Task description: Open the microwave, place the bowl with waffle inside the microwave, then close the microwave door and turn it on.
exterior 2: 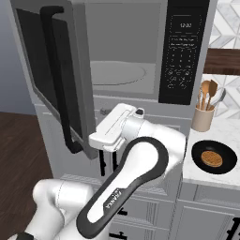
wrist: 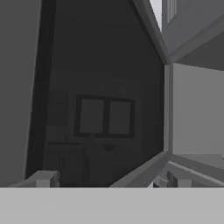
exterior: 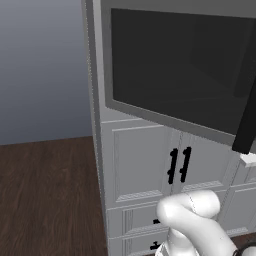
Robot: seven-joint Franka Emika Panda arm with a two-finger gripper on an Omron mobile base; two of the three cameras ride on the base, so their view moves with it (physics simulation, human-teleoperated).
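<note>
Gripper (wrist: pixel 111 181): fingers (wrist: pixel 46 178) spread wide, holding nothing, just beside the inner face of the microwave door (exterior 2: pixel 51 79), which is swung open off the microwave (exterior 2: pixel 140 51); bowl (exterior 2: pixel 214 158) with waffle (exterior 2: pixel 211 158) rests on the counter (exterior 2: pixel 206 176) to the right.

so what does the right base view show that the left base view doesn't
Right base view: the microwave's open cavity with its turntable, the control strip, the bowl holding the waffle on the counter, a utensil holder, and the gripper, open, just beside the door's inner face.

Left base view: dark wood floor and grey wall left of the cabinets.

Both: the swung-open microwave door, its black bar handle, the white cabinets and the arm.
</note>
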